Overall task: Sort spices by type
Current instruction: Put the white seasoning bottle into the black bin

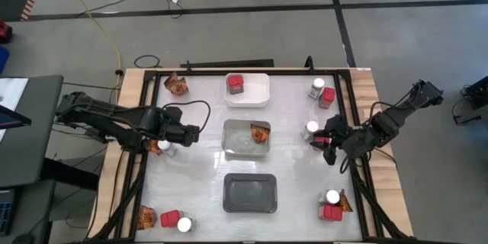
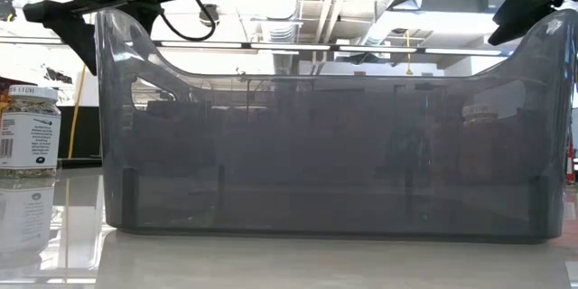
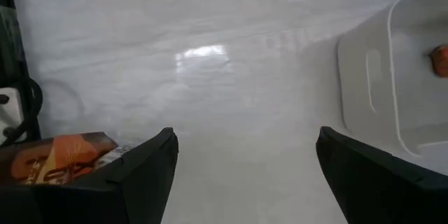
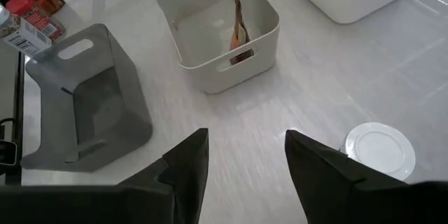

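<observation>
White tray (image 1: 263,101): far end of the middle row of three; one red container (image 1: 236,85) stands inside it
Clear tray (image 1: 230,143): centre of the table (image 1: 202,183); one orange packet (image 1: 260,133) stands on edge inside, towards the right arm's side
Grey tray (image 1: 249,193): near end of the same row; in the low view its smoky wall fills most of the frame, with a labelled jar (image 2: 27,131) standing to one side of it
Arm on the left: the left gripper (image 1: 191,133) hangs over bare tabletop just beside the clear tray; its fingers are spread wide with nothing between them; a white-lidded jar (image 1: 163,146) stands close by its wrist
Arm on the right: the right gripper (image 1: 324,139) sits near the table's right edge, level with the clear tray; its fingers stand partly apart over bare tabletop, gripping nothing; a jar (image 1: 312,128) and a red container stand just beside it
Far left corner: a second packet (image 1: 177,85) lies alone
Far right corner: a jar (image 1: 316,88) and a red container (image 1: 327,96) stand close together
Near left corner: a packet (image 1: 146,216), a red container (image 1: 169,219) and a jar (image 1: 184,225) in a short row
Near right corner: a jar (image 1: 332,197), a red container (image 1: 331,212) and a packet (image 1: 345,204) bunched together
</observation>
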Motion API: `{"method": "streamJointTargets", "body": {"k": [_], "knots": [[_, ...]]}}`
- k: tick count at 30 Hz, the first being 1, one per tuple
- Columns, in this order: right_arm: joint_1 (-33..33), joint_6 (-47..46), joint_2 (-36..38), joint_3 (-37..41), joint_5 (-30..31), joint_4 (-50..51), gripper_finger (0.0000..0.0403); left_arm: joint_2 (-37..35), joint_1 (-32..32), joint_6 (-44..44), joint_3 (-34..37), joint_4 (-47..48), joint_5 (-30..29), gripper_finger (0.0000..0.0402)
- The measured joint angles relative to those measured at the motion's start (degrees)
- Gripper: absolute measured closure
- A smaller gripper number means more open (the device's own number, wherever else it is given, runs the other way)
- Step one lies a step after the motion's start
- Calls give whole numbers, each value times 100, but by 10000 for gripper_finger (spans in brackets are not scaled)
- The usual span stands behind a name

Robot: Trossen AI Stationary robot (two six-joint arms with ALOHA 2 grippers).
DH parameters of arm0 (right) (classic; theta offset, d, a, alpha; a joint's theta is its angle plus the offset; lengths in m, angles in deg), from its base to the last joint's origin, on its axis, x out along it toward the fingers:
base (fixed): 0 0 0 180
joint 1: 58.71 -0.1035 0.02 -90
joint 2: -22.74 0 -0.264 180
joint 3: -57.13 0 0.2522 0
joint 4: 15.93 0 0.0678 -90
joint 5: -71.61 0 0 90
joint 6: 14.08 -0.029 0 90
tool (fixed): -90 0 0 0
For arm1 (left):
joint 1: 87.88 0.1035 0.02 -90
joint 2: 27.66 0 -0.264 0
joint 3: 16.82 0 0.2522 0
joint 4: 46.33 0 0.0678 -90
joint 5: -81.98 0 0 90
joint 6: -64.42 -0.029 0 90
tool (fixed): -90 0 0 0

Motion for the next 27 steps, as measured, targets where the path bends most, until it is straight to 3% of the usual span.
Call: {"method": "streamJointTargets", "body": {"k": [14,27], "knots": [[116,-798,23,0,-66,2,182,0,0,-608,0,-45,-114,78],[566,-1582,118,0,-169,343,76,2,0,-814,0,-49,-260,78]]}}
